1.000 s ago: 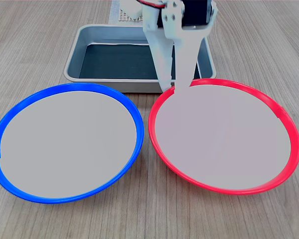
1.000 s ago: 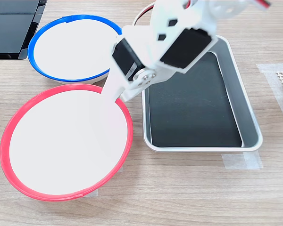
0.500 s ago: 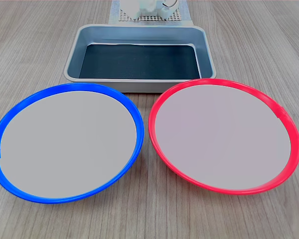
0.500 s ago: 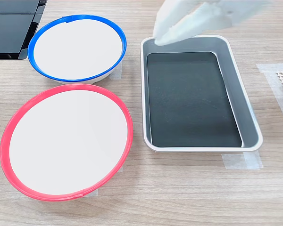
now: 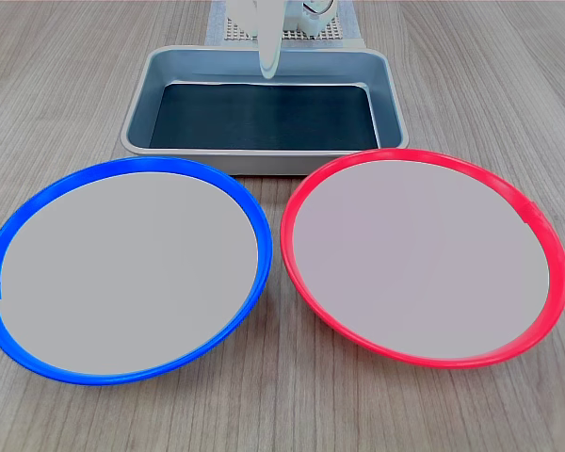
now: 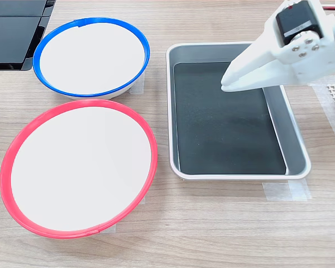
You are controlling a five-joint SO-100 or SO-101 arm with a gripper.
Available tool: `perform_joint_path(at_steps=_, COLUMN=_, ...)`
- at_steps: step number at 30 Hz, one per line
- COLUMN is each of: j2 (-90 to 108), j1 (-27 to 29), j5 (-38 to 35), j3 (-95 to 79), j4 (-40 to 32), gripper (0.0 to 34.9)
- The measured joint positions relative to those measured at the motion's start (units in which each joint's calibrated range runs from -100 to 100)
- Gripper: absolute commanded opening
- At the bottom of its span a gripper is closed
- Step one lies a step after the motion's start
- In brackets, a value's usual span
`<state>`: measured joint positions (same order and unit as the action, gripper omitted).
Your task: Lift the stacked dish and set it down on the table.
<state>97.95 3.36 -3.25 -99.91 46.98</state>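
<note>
Red-rimmed round shallow plate (image 6: 78,170) seen flat on wood-grain table (image 6: 212,223), beside blue-rimmed plate (image 6: 91,56). White gripper (image 6: 226,85) held above metal tray (image 6: 297,146), jaws nearly closed, empty. Placing judged done; gripper already retreated.

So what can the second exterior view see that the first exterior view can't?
Only the first exterior view shows the white mesh mat behind the tray. Only the second exterior view shows the claw's black motor, a dark flat thing at the second exterior view's top left, and a tape strip on the table. Both exterior views share the red plate, the blue plate, the metal tray and the empty claw above it.
</note>
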Motion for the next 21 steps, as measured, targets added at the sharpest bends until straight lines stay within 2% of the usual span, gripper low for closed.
perform_joint_path(at_steps=21, j2=0.77, j1=-0.09, j5=-0.54, j3=0.00, j4=0.49, gripper=0.2)
